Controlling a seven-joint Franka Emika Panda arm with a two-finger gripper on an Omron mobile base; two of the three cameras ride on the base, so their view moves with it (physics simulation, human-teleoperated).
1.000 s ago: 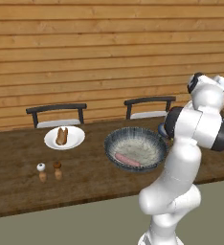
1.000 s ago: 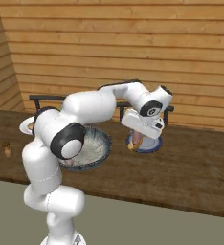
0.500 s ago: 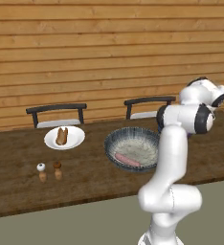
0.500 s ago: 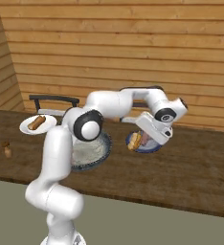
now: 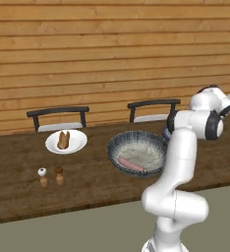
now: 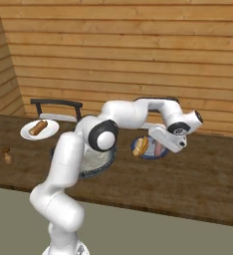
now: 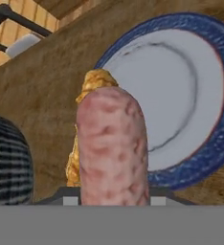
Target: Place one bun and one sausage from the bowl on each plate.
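I have the hand (image 6: 164, 145) clenched on a sausage (image 7: 113, 148), poised over the near rim of the blue-grey plate (image 7: 200, 95), where a bun (image 6: 141, 145) already lies. I judge I should carry it further inward and lower before releasing, beside the bun. No writing is legible anywhere.

Two rear base views sharing table (image 5: 18, 197); hand view close above blue-grey plate (image 7: 214, 139).
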